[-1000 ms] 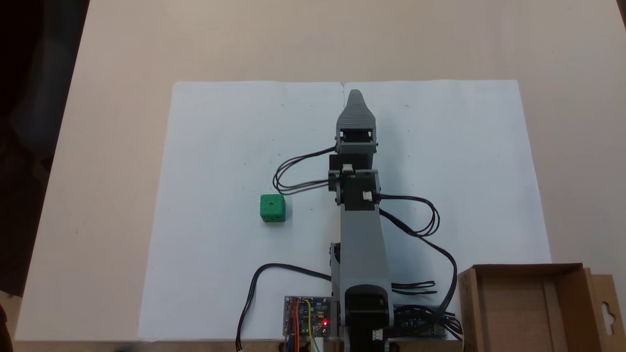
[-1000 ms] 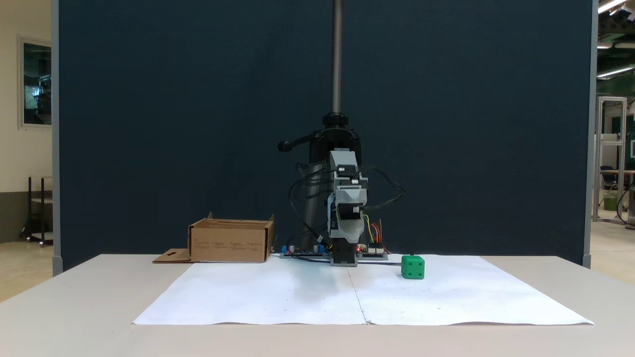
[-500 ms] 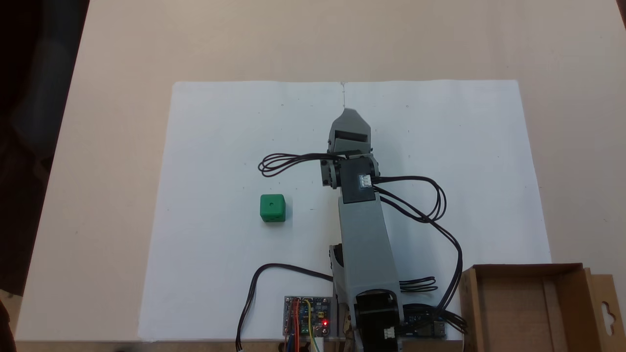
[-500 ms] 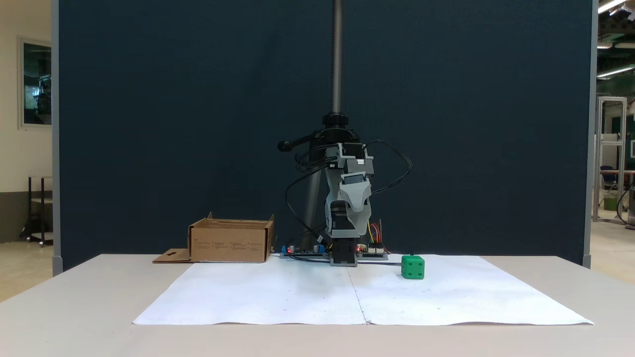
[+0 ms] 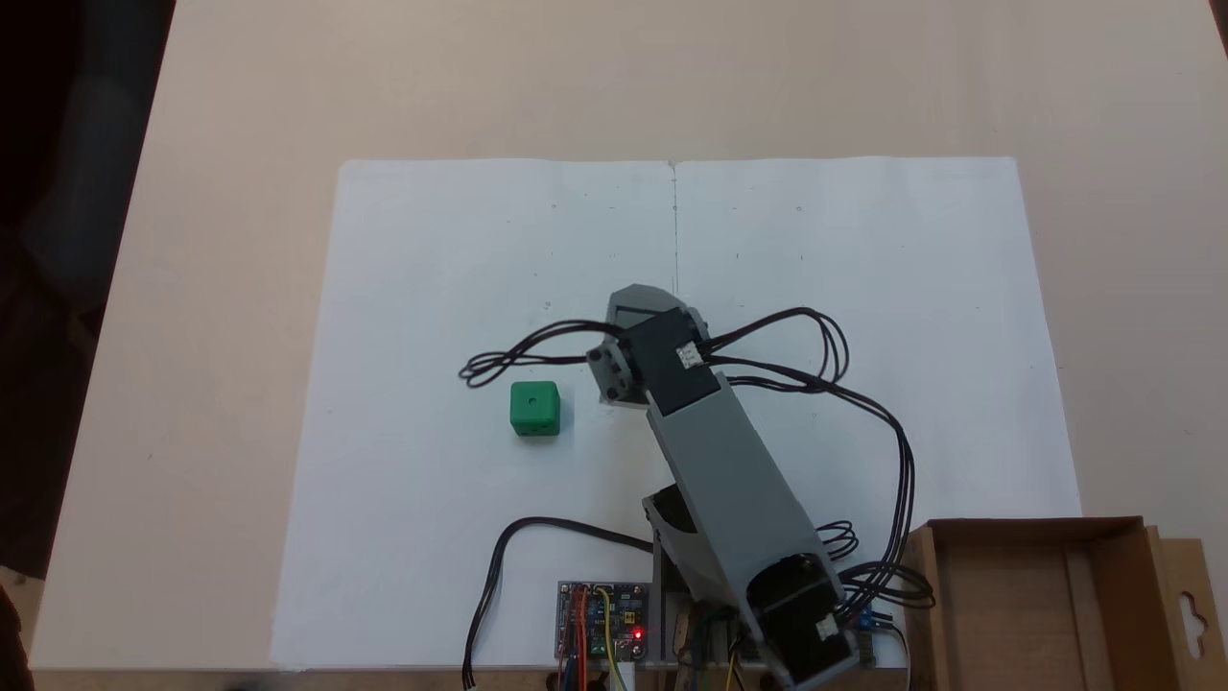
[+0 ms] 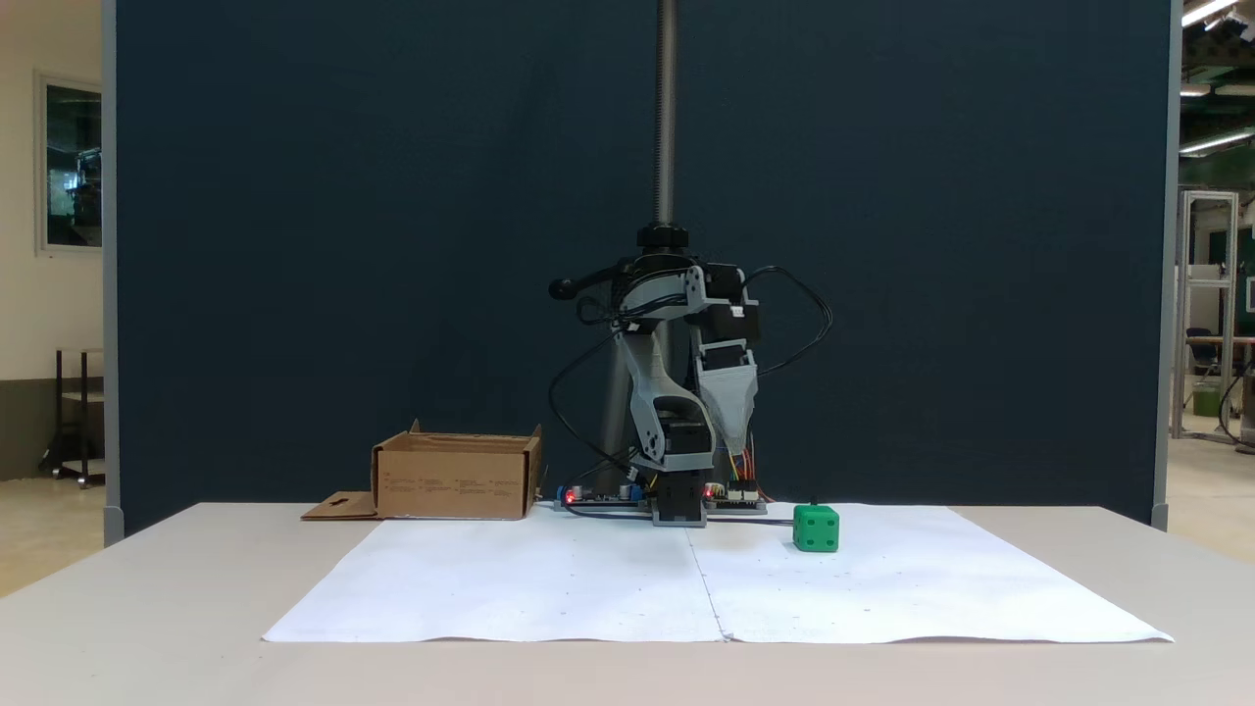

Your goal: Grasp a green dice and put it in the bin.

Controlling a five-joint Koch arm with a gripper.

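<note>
Dice (image 6: 816, 528) sits on the paper (image 6: 588, 588) on the worktop, free, well apart from the bin (image 6: 456, 478). Jaws (image 6: 733, 431) hang high, pointing down, near the dice but off to its side; open or closed, cannot tell. Risk: descending misaligned, a tip could clip the cube's edge and knock it away. Side view gives height; top view (image 5: 534, 408) gives the lateral offset and the bin's inside (image 5: 1041, 537).

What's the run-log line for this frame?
phase: approach | tool: raised, pointing down, empty, jaw state unclear | green dice: on paper, untouched | bin: no dice inside
</note>
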